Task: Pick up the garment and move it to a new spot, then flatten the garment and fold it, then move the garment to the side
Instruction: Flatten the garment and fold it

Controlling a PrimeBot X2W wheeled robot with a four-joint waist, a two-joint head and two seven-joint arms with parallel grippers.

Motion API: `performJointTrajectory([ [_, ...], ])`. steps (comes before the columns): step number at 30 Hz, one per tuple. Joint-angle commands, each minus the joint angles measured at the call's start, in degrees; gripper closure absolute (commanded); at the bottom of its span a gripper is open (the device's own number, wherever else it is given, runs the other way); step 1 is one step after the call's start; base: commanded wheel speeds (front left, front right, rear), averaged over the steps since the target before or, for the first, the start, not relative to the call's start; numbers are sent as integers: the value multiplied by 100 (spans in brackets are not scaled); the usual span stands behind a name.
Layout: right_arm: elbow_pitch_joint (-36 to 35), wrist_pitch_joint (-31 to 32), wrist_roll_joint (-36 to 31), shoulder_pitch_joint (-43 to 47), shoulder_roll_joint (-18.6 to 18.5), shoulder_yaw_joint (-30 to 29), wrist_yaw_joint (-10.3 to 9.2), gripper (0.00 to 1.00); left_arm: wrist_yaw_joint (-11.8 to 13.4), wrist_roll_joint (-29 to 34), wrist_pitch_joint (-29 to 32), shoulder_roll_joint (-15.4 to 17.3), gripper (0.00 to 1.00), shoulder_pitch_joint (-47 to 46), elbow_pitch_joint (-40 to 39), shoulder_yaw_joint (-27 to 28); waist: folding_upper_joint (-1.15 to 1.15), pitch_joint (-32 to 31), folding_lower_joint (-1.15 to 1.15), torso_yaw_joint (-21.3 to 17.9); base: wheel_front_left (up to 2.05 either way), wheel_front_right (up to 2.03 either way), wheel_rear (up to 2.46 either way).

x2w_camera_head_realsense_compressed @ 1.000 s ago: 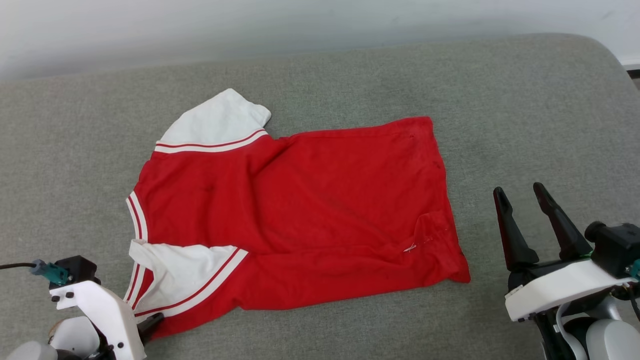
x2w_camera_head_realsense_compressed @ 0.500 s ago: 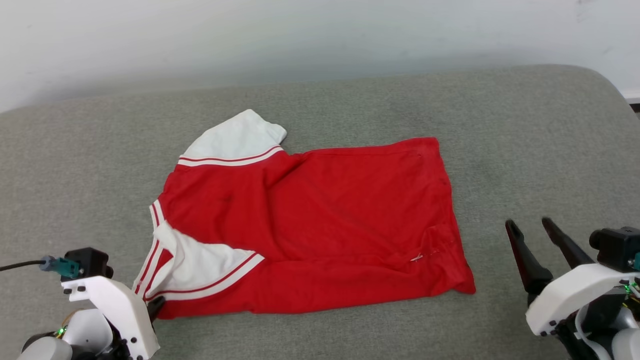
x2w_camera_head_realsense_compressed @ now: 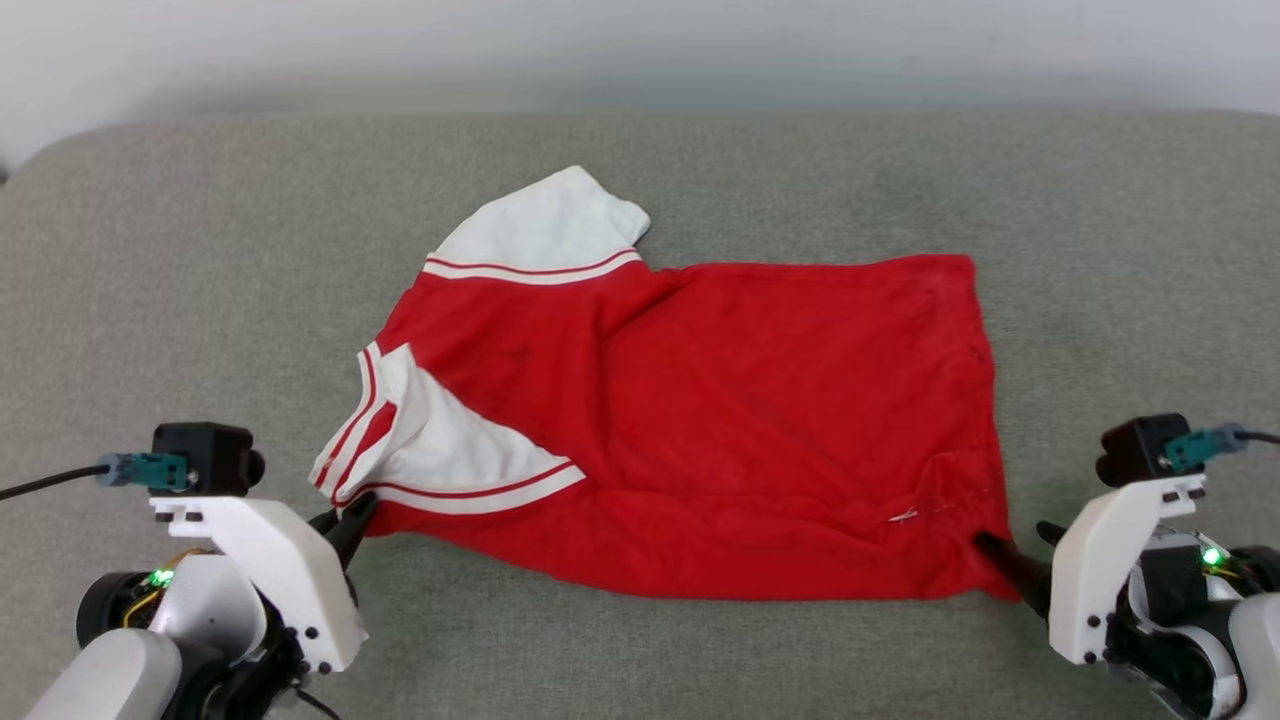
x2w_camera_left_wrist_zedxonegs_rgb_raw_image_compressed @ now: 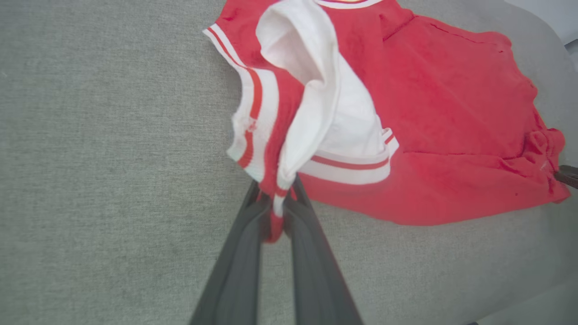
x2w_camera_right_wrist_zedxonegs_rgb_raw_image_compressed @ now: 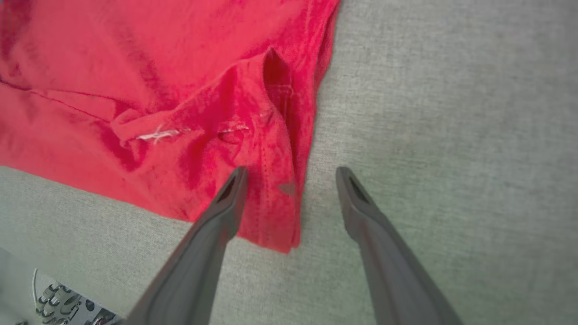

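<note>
The left gripper (x2w_camera_head_realsense_compressed: 350, 522) is pressed together on the garment (x2w_camera_head_realsense_compressed: 720, 430). In the left wrist view its two dark fingers (x2w_camera_left_wrist_zedxonegs_rgb_raw_image_compressed: 239, 253) pinch a bunched bit of red-and-white striped trim (x2w_camera_left_wrist_zedxonegs_rgb_raw_image_compressed: 248, 131) and white cloth, and a red scrap pokes out between them just behind the tips. From that pinch the near sleeve (x2w_camera_head_realsense_compressed: 450, 450) runs ahead of the gripper. It is folded over onto the red body with its white side up. The far sleeve (x2w_camera_head_realsense_compressed: 545, 225) lies flat farther ahead and off to this gripper's right.

The garment lies plain red side up on the grey cushion (x2w_camera_head_realsense_compressed: 200, 300), spread from the left gripper's tips across to the right gripper (x2w_camera_head_realsense_compressed: 1015, 537).

The right gripper is spread wide and grips nothing. In the right wrist view the hem corner (x2w_camera_right_wrist_zedxonegs_rgb_raw_image_compressed: 280, 216) sits in the gap between its fingers. The left finger (x2w_camera_right_wrist_zedxonegs_rgb_raw_image_compressed: 212, 234) lies over red cloth, and the right finger (x2w_camera_right_wrist_zedxonegs_rgb_raw_image_compressed: 375, 225) is over bare cushion just beside the hem's edge. Whether either tip presses on the cloth I cannot tell. Just ahead of these tips the cloth is rumpled: a small fold (x2w_camera_right_wrist_zedxonegs_rgb_raw_image_compressed: 275, 81) stands up, and a loose white thread (x2w_camera_right_wrist_zedxonegs_rgb_raw_image_compressed: 153, 134) shows to its left.
</note>
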Motion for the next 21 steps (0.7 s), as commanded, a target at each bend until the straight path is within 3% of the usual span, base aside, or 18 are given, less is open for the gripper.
performJointTrajectory([
  [1, 65, 31, 13, -82, -30, 16, -2, 0, 16, 48, -27, -15, 100, -63, -25, -20, 0, 121, 0, 104, 0, 0, 0],
  [7, 872, 213, 211, -338, 70, 432, -2, 0, -55, 106, -162, -187, 100, -198, 11, -116, 0, 258, 0, 217, 0, 0, 0],
  [8, 1001, 285, 238, -314, 99, 516, -2, 13, -58, 108, -200, -207, 100, -193, 26, -116, 0, 253, 0, 225, 0, 0, 0],
  [9, 1092, 284, 287, -307, 134, 578, -1, 69, -64, 107, -228, -227, 100, -176, 49, -118, 0, 250, 0, 231, 0, 0, 0],
  [10, 1177, 295, 353, -311, 167, 622, -1, 100, -75, 101, -254, -252, 100, -155, 73, -119, 0, 241, 0, 235, 0, 0, 0],
  [21, 829, -142, 399, -467, -77, 783, -2, 100, -117, 15, -491, -282, 100, 152, 172, -60, 0, -271, 0, 107, 0, 0, 0],
])
